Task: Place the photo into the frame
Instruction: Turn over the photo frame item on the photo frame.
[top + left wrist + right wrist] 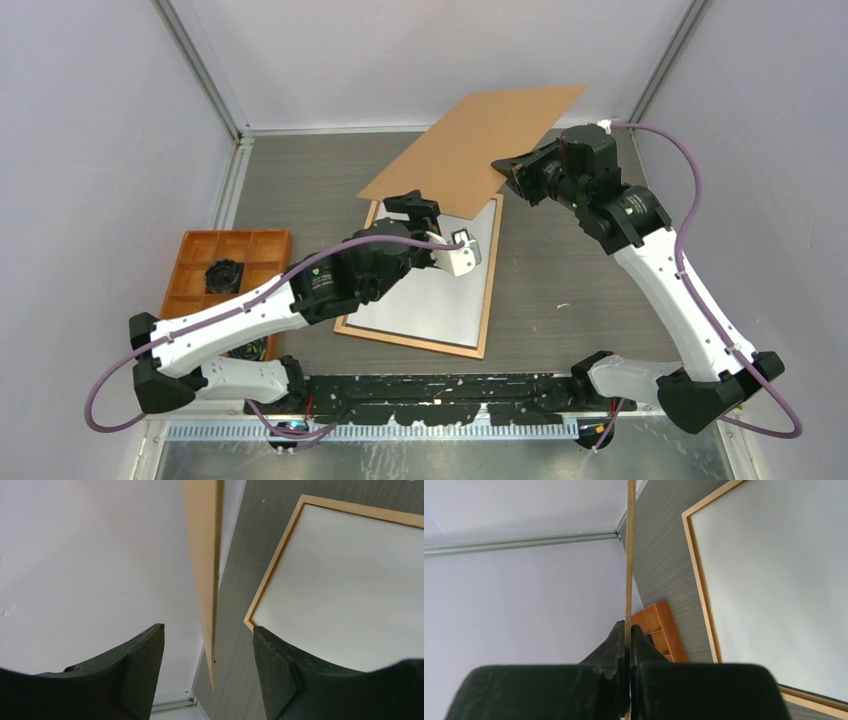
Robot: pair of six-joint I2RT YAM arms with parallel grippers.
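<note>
The frame (410, 341) lies flat on the table, and a white sheet fills it: the photo (440, 292) with its plain back up. My right gripper (512, 167) is shut on the right edge of the frame's brown fibreboard back (480, 140) and holds it tilted above the frame's far end. My left gripper (413, 204) is open at the middle of the board's near edge. In the left wrist view the board (202, 555) hangs edge-on between the spread fingers (145, 665) and touches neither. The right wrist view shows the gripper (628, 626) pinching the board (629, 555).
An orange compartment tray (230, 250) with black items stands at the left of the table, beside the left arm. White walls close the table in at the back and on both sides. The arms' bases sit along the near edge.
</note>
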